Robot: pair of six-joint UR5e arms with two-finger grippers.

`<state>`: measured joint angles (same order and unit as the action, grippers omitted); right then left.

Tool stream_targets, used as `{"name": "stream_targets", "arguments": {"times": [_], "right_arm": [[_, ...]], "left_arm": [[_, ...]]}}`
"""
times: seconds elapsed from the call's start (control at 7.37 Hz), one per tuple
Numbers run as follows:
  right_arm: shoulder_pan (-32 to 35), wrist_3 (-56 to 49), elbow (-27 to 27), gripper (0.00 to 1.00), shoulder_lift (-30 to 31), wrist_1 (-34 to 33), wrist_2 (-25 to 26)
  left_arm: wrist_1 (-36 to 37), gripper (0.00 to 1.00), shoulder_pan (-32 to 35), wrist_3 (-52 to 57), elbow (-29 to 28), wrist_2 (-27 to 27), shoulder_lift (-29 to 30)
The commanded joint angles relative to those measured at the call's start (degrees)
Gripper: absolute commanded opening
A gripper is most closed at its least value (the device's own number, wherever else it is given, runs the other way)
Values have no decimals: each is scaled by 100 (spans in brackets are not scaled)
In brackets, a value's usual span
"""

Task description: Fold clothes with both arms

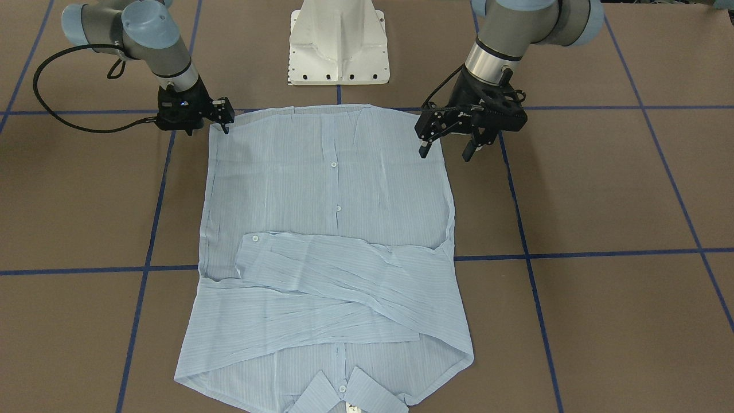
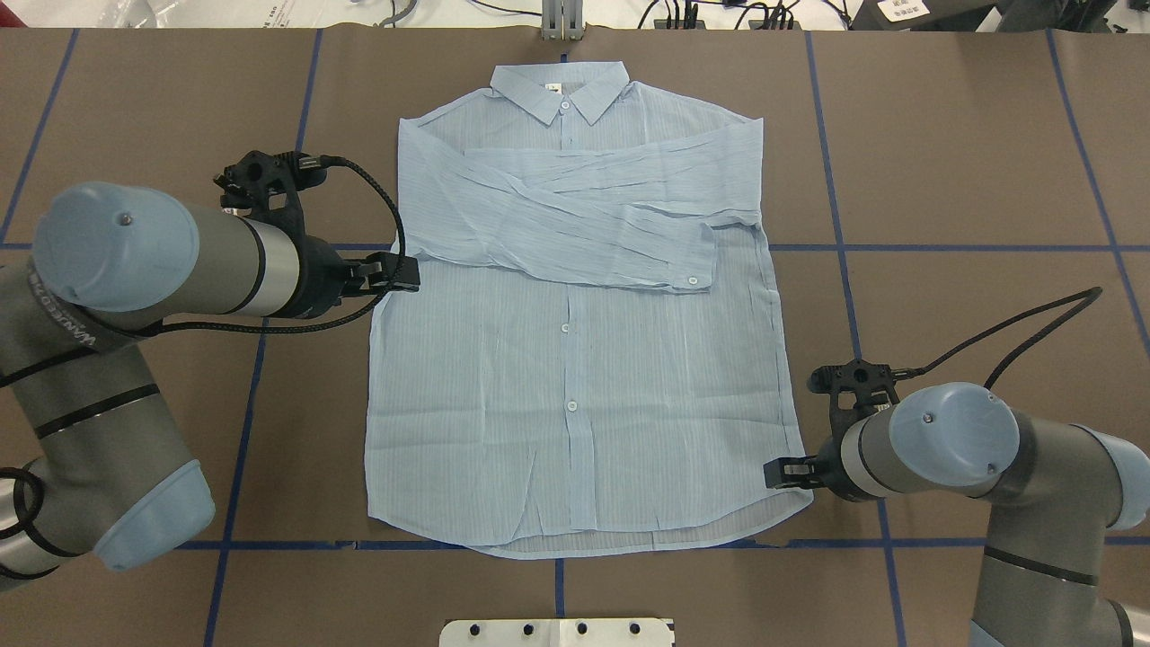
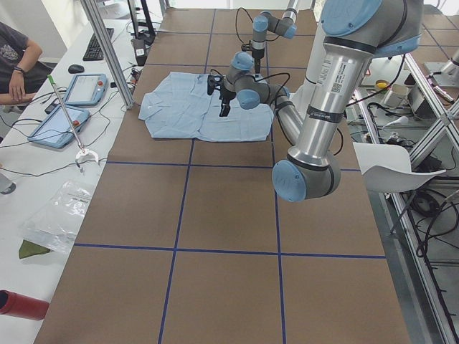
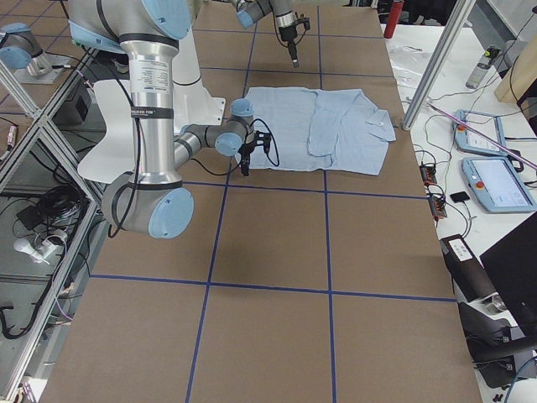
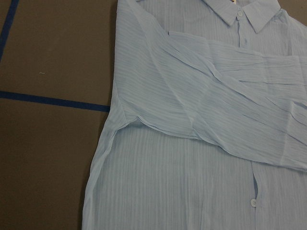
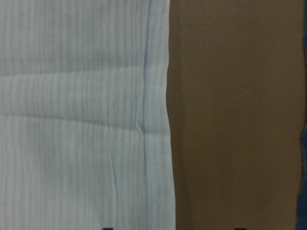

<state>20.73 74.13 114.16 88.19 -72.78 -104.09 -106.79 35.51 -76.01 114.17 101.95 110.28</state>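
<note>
- The shirt (image 2: 575,359) lies flat and front up in the middle of the brown worktop (image 2: 943,180). Its collar (image 2: 559,90) is at the edge far from the robot and its hem is toward the white pedestal (image 1: 338,43).
- Both sleeves (image 2: 584,216) are folded across the chest, one over the other. The upper one ends in a buttoned cuff (image 2: 694,274), and we cannot see how far the lower one runs beneath it.
- The left gripper (image 1: 445,154) hangs over the shirt's side edge on the robot's left, level with the folded sleeves. We see its jaws spread wide and holding nothing. Its own wrist view shows only cloth and worktop, with no fingertips in frame.
- The right gripper (image 1: 226,127) is at the hem corner on the robot's right. The front view shows it with its fingertips apart, so the gap is visible there.
- In the right wrist view we make out only two dark fingertips (image 6: 108,228) at the bottom edge. They are well apart, one over cloth and one over bare worktop, so these jaws are parted too, with the side seam running between them. We cannot tell whether they touch the cloth.
- The front view cuts the collar off at its lower border, and in both side views the jaws are too small for us to judge.
</note>
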Motion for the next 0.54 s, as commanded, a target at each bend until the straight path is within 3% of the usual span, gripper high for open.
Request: {"name": "stream_targets", "arguments": {"times": [0.0, 0.41], "right_arm": [[-7, 5, -43, 76, -65, -17, -50], [-7, 5, -43, 71, -56, -61, -103]], "left_arm": [[0, 100, 0, 7, 0, 0, -7], [0, 100, 0, 7, 0, 0, -15]]}}
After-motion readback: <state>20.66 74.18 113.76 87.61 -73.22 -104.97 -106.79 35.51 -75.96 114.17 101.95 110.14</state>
